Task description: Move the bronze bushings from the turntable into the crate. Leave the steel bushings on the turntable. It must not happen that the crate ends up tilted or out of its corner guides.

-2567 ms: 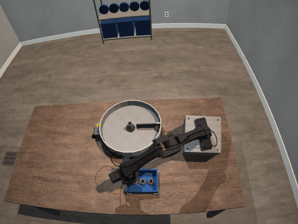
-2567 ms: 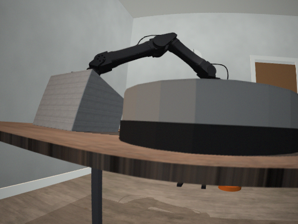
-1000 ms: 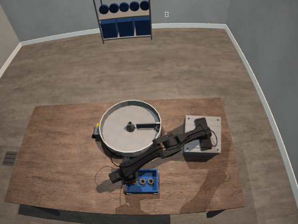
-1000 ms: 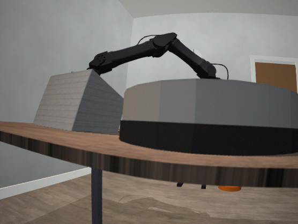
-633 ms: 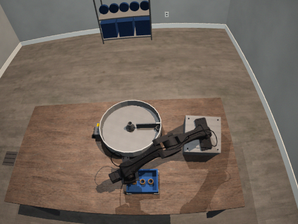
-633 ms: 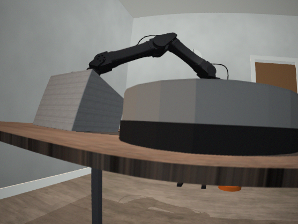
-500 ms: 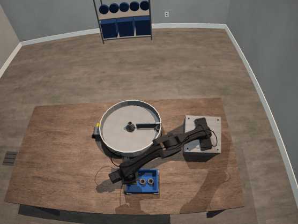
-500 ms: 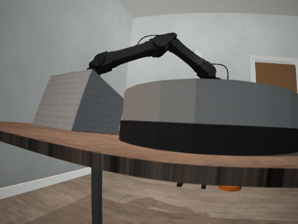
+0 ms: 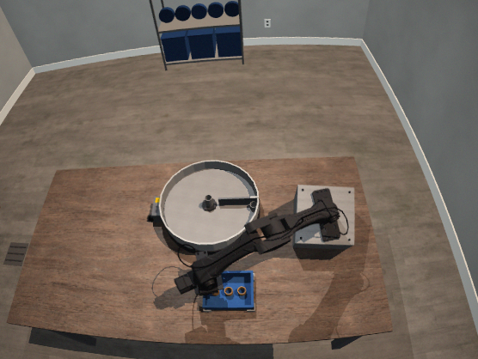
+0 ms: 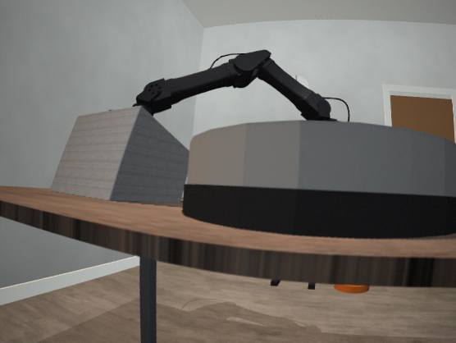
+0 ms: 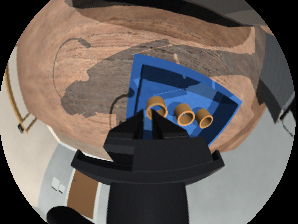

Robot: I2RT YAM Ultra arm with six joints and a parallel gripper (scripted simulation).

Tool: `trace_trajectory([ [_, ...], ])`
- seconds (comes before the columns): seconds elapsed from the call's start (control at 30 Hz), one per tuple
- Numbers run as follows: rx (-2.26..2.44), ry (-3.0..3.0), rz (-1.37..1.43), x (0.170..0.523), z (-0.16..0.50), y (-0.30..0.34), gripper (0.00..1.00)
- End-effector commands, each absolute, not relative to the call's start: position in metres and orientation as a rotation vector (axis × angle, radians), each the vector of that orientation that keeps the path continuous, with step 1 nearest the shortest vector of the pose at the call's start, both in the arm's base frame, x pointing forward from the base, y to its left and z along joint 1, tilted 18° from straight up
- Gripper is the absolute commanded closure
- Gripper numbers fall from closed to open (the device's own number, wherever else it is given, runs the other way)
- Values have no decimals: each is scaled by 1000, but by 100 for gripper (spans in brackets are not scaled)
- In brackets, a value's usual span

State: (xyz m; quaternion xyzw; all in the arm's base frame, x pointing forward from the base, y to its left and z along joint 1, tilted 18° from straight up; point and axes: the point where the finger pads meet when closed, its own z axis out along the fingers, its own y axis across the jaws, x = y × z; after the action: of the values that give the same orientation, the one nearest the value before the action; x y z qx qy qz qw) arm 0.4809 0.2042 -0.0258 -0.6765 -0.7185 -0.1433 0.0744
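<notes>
The blue crate point(image 9: 229, 297) sits on the table in front of the turntable point(image 9: 210, 204). It holds three bronze bushings in the wrist view: one point(image 11: 157, 106) right at my fingertips, and two more point(image 11: 185, 116) point(image 11: 205, 121) beside it. Two of them show in the overhead view point(image 9: 228, 290) point(image 9: 242, 290); the third is hidden under my wrist. My gripper point(image 11: 147, 112) hangs over the crate's left end with its fingers slightly parted, loose around the nearest bushing. A small steel-coloured bushing point(image 9: 251, 205) rests against the turntable's right rim.
A dark hub point(image 9: 209, 203) stands at the turntable's centre with a dark bar point(image 9: 234, 201) reaching to the rim. My arm's grey base block point(image 9: 324, 216) stands to the right. A shelf with blue bins point(image 9: 199, 32) stands at the far wall.
</notes>
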Motion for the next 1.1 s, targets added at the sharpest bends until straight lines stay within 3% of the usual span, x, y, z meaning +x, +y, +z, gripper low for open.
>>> trace_trajectory([
  [0.0, -2044, -2160, -430, 486, -29, 205, 86],
  [0.7, -2047, -2155, -418, 485, -24, 197, 86],
  [1.07, -2041, -2163, -475, 485, 38, 185, 86],
])
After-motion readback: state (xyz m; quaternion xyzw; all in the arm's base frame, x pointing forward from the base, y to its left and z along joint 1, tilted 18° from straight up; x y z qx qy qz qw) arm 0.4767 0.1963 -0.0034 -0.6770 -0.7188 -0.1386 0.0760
